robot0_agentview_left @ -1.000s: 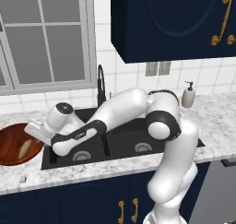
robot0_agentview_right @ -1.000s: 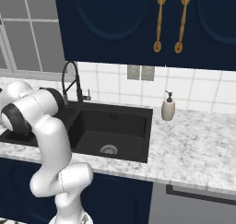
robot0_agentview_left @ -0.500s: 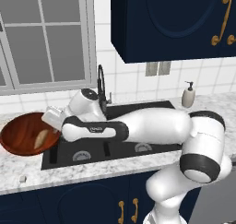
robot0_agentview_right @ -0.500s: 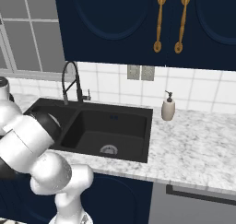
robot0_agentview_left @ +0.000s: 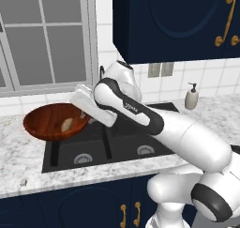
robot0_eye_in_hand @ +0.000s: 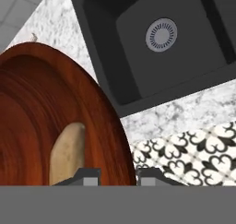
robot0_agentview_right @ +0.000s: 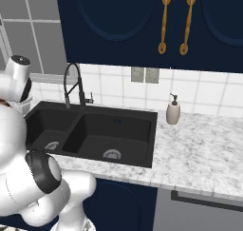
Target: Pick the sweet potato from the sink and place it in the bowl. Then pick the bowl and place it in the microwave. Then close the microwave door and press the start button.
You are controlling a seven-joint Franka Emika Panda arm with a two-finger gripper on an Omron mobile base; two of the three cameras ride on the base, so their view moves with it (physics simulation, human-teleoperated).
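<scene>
My gripper (robot0_agentview_left: pixel 87 113) is shut on the right rim of the glossy reddish-brown bowl (robot0_agentview_left: pixel 47 121) and holds it in the air over the counter at the left edge of the black sink (robot0_agentview_left: pixel 122 142). The tan sweet potato (robot0_agentview_left: pixel 67 124) lies inside the bowl. In the hand view the bowl (robot0_eye_in_hand: pixel 32 108) fills the left side with the sweet potato (robot0_eye_in_hand: pixel 69 151) in it. Its rim runs down between the fingertips of my gripper (robot0_eye_in_hand: pixel 117 176). Beyond it lies the sink (robot0_eye_in_hand: pixel 133 52) with a round silver drain. The microwave and its door are out of view.
A dark curved faucet (robot0_agentview_right: pixel 73 85) stands behind the sink (robot0_agentview_right: pixel 114 130). A soap dispenser (robot0_agentview_left: pixel 191 96) sits on the marble counter (robot0_agentview_left: pixel 23 161) to the right. Navy wall cabinets (robot0_agentview_left: pixel 178 20) hang above, and a window (robot0_agentview_left: pixel 42 34) is at the back left.
The bowl with the sweet potato has risen off the counter and moved right toward the sink, held by the gripper. The arm has swung up and pulled back to the right.
</scene>
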